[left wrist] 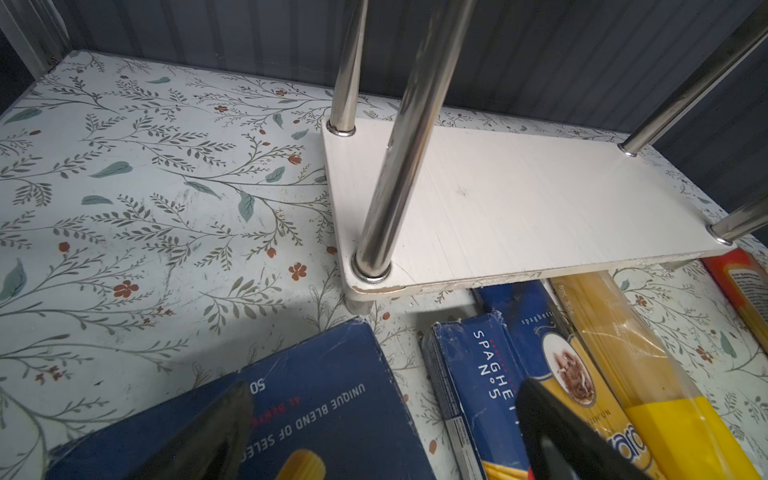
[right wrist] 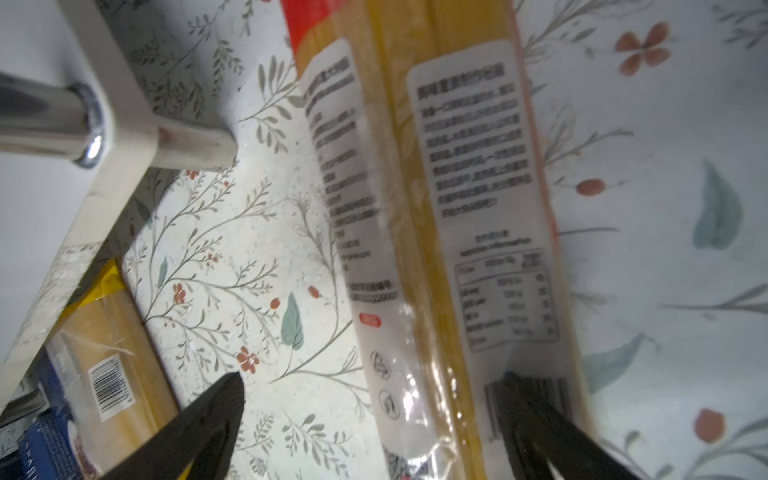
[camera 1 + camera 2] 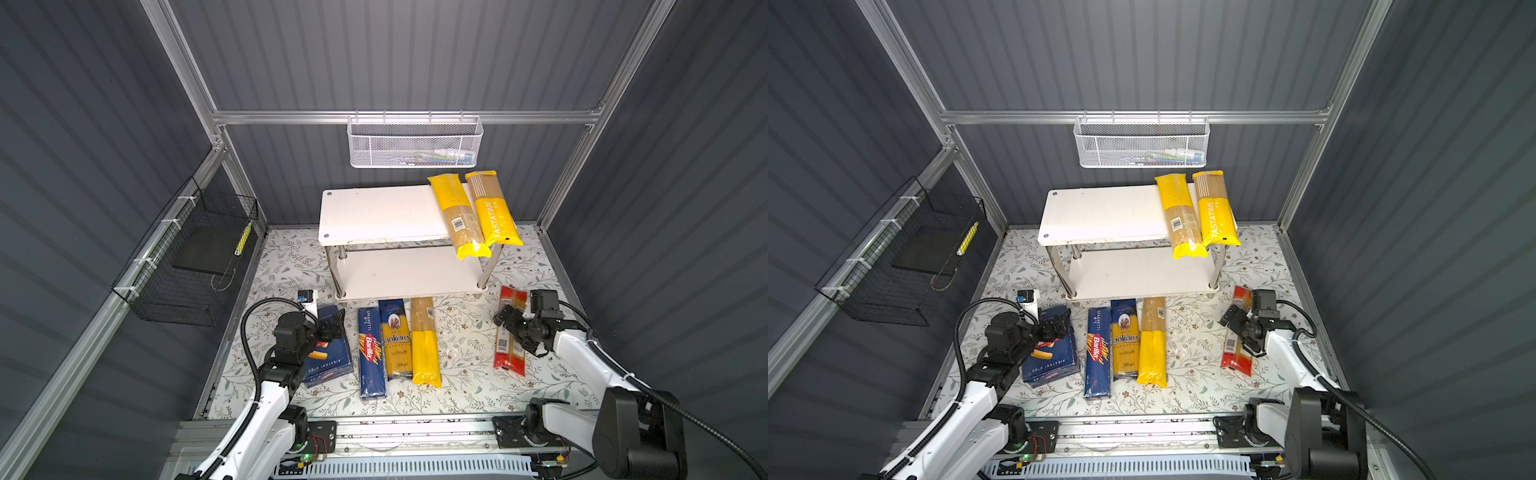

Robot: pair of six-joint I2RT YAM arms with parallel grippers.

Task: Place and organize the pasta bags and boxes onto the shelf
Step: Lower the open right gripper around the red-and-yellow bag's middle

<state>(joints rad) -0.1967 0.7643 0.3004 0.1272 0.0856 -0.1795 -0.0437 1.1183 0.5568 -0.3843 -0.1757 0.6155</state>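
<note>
The white shelf (image 3: 374, 212) stands at the back, and two yellow bags (image 3: 457, 214) (image 3: 494, 208) lie on its top tier, overhanging the front edge. In front of it on the floor lie the wide rigatoni box (image 3: 332, 361), the narrow spaghetti box (image 3: 371, 353), the ankara bag (image 3: 395, 338) and a yellow bag (image 3: 424, 340). My left gripper (image 3: 334, 322) (image 1: 384, 384) hangs open above the rigatoni box's far end, holding nothing. The red bag (image 3: 510, 332) (image 2: 436, 208) lies at the right. My right gripper (image 3: 505, 318) (image 2: 372, 376) is open over its left edge.
A white mesh basket (image 3: 415, 141) hangs on the back rail. A black wire basket (image 3: 191, 257) is fixed to the left wall. A small white device (image 3: 307, 299) is fixed on the left arm. The shelf's chrome legs (image 1: 399, 158) rise close to the left gripper.
</note>
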